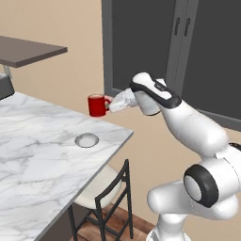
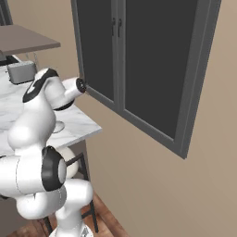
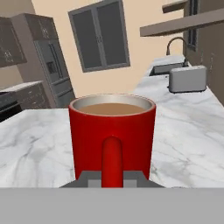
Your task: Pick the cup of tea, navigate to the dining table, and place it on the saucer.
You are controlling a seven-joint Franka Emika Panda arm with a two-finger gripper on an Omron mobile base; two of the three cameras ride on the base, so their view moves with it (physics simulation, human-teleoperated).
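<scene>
The cup of tea (image 1: 97, 104) is a small red mug with light brown liquid, held in the air over the far edge of the dining table (image 1: 37, 150). My gripper (image 1: 109, 104) is shut on its handle side. In the hand view the cup (image 3: 112, 127) is close, its handle faces me, and my gripper (image 3: 112, 180) clamps it at the base of the handle. The saucer (image 1: 87, 140), a small pale dish, lies on the marble top near the table's right corner, below and slightly left of the cup.
A dark-framed chair with a pale seat (image 1: 106, 188) stands under the table's corner. A dark window (image 1: 188, 47) fills the wall behind the arm. A toaster (image 3: 188, 78) and a sink faucet (image 3: 175, 43) sit at the far end. A brown shelf (image 1: 28, 51) hangs at upper left.
</scene>
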